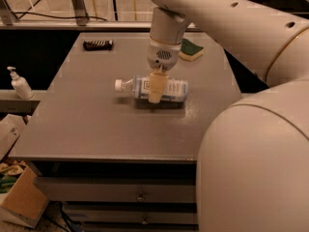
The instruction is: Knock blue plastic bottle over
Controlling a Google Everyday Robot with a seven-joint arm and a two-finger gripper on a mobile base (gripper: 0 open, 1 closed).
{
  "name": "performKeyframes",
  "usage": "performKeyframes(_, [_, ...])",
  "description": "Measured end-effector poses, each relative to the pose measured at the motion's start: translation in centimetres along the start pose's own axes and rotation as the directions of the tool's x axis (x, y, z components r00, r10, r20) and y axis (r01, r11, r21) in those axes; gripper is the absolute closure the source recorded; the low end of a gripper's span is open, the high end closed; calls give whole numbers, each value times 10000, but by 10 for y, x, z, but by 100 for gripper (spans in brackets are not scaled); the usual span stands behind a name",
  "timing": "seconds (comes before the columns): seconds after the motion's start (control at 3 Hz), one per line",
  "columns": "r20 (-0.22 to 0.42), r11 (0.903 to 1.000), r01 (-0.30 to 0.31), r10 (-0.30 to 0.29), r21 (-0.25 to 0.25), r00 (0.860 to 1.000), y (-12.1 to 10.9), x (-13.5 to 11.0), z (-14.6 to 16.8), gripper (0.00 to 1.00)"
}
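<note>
The blue plastic bottle (175, 90) lies on its side on the table (91, 120), directly under the gripper (157, 92), its cap sticking out to one side. Whether the gripper clamps it or hangs loose I cannot tell. The knock looks done. What remains is a clean exit: rise straight up, with no sideways drag that would roll the bottle.

The one camera looks steeply down from behind the robot's arm (251, 33), whose shell fills the right foreground, across the grey table (82, 124). Mid-frame, fairly near, hangs the gripper (157, 90) over the lying blue plastic bottle (174, 89).
</note>
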State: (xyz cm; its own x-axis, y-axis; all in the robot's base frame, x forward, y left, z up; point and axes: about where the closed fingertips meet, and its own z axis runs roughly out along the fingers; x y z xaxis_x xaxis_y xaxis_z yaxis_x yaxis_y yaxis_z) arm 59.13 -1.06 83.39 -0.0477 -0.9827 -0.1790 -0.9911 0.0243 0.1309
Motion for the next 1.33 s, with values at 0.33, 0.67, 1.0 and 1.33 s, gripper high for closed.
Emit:
performKeyframes(0.33, [108, 9999, -110, 111, -60, 9999, 3, 0, 3, 14])
performKeyframes(0.67, [179, 9997, -217, 219, -93, 9996, 6, 2, 3, 0])
performKeyframes(1.0, [600, 9984, -567, 565, 14, 9966, 7, 8, -2, 0])
performKeyframes(1.33, [1913, 9899, -1391, 1316, 263, 9727, 16, 21, -14, 0])
